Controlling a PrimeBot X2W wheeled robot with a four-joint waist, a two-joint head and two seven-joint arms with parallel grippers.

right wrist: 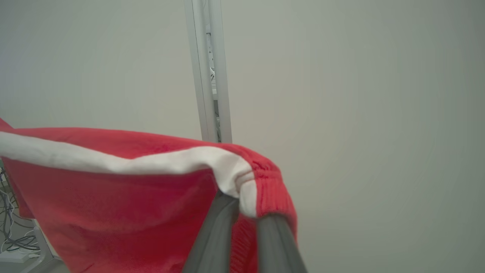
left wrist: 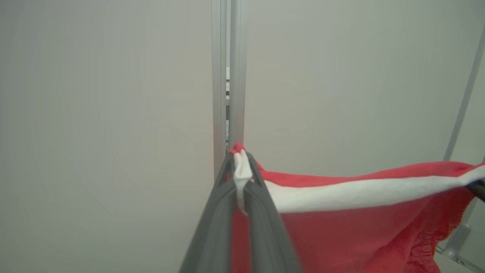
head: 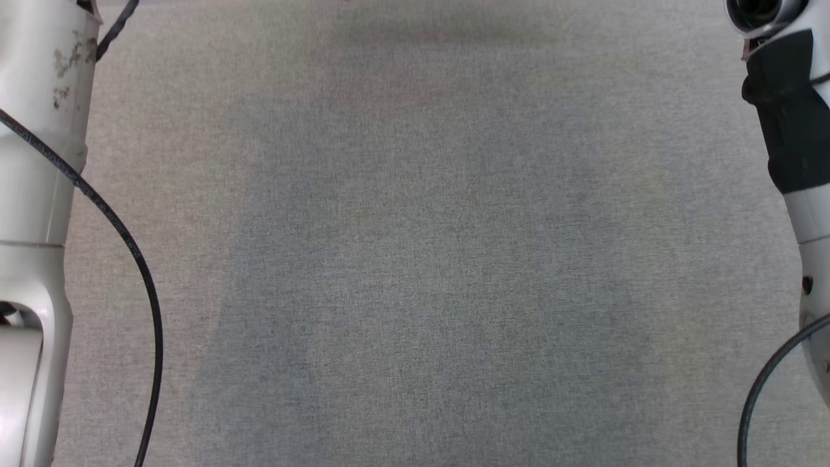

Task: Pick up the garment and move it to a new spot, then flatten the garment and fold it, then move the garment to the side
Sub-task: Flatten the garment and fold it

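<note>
The garment (left wrist: 352,223) is red with a white stripe along one edge, and it hangs stretched between both grippers in the air. In the left wrist view my left gripper (left wrist: 242,161) is shut on one end of that edge, the cloth pinched between its dark fingers (left wrist: 265,227). In the right wrist view my right gripper (right wrist: 246,206) is shut on the other end of the garment (right wrist: 113,197), which drapes over its fingers (right wrist: 216,235). The head view has my pale left forearm (head: 39,194) and right forearm (head: 797,143) at its sides, reaching past the top edge.
A grey fabric table top (head: 415,259) lies below the head camera. Pale wall panels with an aluminium post (left wrist: 227,76) stand behind the garment. Cables (right wrist: 15,235) lie on the floor at the lower left of the right wrist view.
</note>
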